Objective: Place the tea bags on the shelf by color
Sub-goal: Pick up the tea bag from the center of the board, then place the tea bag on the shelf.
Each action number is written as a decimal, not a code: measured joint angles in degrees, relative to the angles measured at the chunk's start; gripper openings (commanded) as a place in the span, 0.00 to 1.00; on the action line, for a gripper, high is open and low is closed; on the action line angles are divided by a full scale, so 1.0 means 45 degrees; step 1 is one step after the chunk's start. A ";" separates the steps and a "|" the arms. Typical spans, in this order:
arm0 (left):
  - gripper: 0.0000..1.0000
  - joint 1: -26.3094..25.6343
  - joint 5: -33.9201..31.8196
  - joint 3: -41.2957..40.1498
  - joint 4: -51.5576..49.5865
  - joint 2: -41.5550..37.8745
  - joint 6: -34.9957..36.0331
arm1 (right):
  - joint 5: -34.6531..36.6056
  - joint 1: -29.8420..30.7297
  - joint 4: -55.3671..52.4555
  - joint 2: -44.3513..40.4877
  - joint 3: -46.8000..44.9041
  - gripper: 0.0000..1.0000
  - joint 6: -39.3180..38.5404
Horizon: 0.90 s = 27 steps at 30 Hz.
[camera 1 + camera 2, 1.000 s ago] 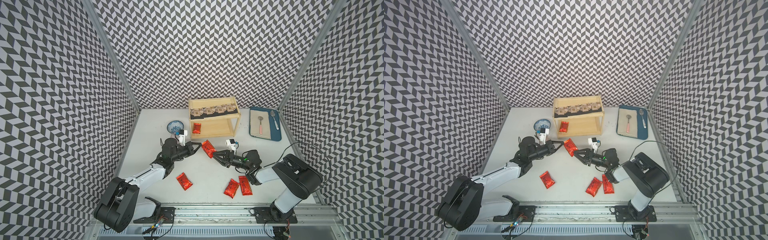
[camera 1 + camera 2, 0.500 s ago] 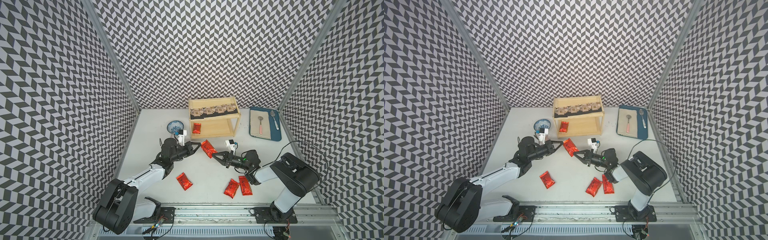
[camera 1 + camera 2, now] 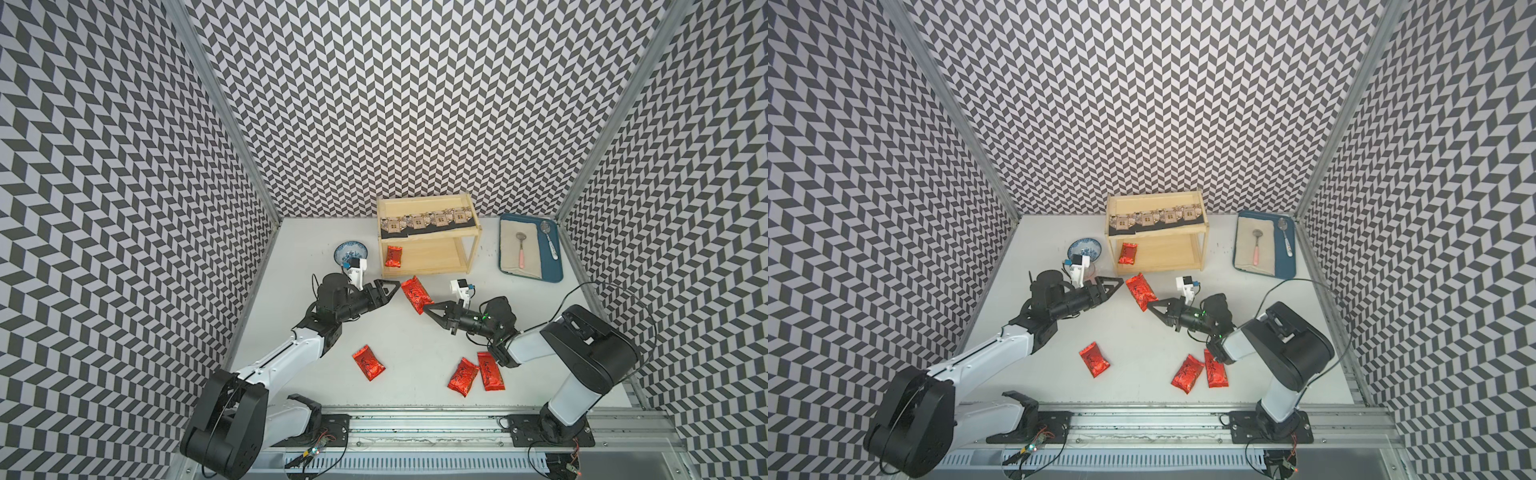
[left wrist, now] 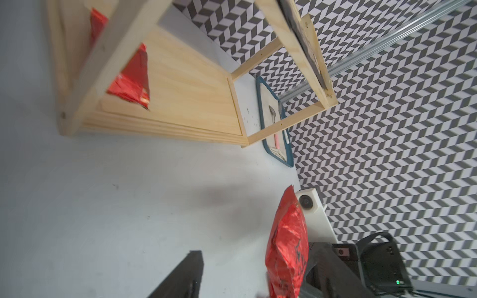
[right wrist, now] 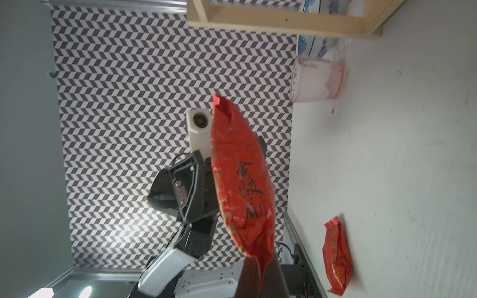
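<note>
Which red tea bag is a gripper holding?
The tea bag before the shelf, pinched by the right gripper; three lie on the table, one on the shelf's lower board.

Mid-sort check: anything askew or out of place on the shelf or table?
Slightly. The black tea bags sit in an overlapping, crooked row on the top tier of the shelf, the leftmost seeming to lap over the front rim. One red pouch is pinched by one end in the right end effector. Nothing looks spilled or torn.
</note>
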 measured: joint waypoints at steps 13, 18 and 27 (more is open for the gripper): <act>0.76 0.1399 -0.0311 0.0481 -0.3750 -0.1379 0.2200 | 0.4002 -0.0039 -0.2851 0.3419 0.3852 0.00 0.0155; 0.76 0.1540 -0.0112 0.0481 -0.4260 -0.1384 0.2458 | 0.4920 -0.0170 -0.3803 0.4571 0.5348 0.00 0.0316; 0.74 0.1540 0.0233 0.0476 -0.4371 -0.1409 0.2589 | 0.5897 -0.0291 -0.6139 0.5464 0.7820 0.00 0.0437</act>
